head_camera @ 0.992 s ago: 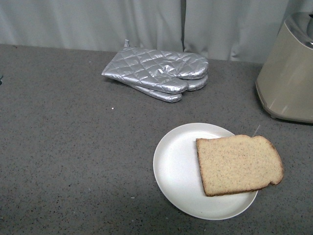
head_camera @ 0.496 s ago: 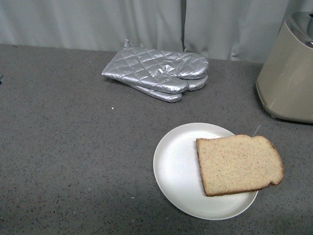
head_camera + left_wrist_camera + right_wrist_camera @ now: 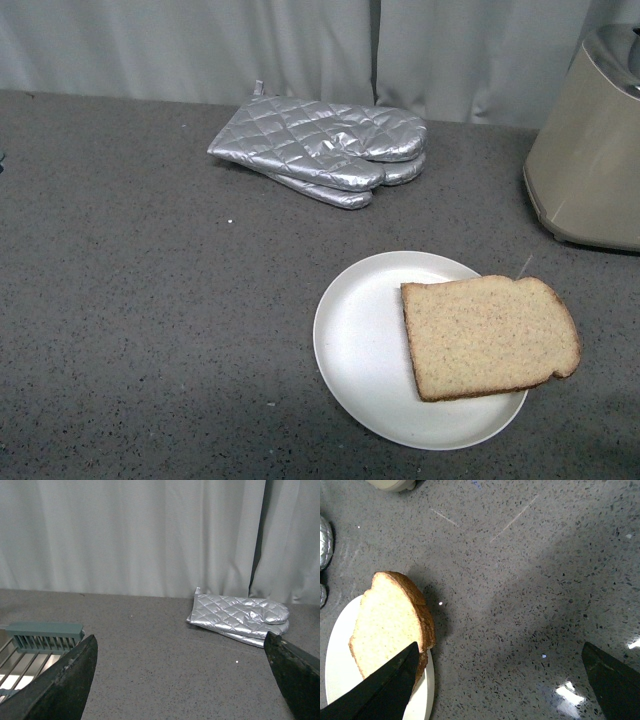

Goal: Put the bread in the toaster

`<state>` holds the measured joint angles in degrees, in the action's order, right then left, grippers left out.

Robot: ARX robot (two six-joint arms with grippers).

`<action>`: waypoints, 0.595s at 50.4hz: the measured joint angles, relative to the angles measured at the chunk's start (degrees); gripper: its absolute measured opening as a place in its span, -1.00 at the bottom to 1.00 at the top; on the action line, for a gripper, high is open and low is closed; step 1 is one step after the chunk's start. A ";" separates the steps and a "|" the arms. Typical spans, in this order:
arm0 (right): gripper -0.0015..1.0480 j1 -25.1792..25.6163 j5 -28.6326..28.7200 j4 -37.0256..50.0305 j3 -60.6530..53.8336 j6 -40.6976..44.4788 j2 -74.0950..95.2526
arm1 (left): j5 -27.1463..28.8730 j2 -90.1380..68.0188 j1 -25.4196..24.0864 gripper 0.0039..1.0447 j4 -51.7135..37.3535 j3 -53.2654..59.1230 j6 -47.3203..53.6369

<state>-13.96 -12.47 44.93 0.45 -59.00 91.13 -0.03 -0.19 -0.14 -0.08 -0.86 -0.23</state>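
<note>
Nothing has shifted on the surface (image 3: 130, 300) over the last second, so I judge the task not yet begun. The left claw (image 3: 180, 645) hangs wide open and empty, facing the oven mitts (image 3: 320, 150) by the far edge. Right of the middle, close to the near edge, the plate (image 3: 360, 350) carries the bread (image 3: 490, 335), which lies flat with its rounded end overhanging the rim. The toaster (image 3: 590, 150) stands at the far right corner, well apart. The right claw (image 3: 500, 647) is spread wide and empty over bare surface near the bread, so a grasp likely comes next.
</note>
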 joint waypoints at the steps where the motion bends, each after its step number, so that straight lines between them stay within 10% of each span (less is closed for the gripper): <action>1: 0.82 -0.02 0.20 1.49 0.28 -0.17 1.88 | 0.00 0.00 0.02 0.88 0.00 0.00 0.00; 30: 0.82 -0.50 3.08 9.57 11.87 0.11 19.56 | 0.00 0.00 0.00 0.88 0.00 0.00 0.00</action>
<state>-14.46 -9.39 54.50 12.32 -58.89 110.69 -0.03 -0.19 -0.14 -0.08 -0.86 -0.23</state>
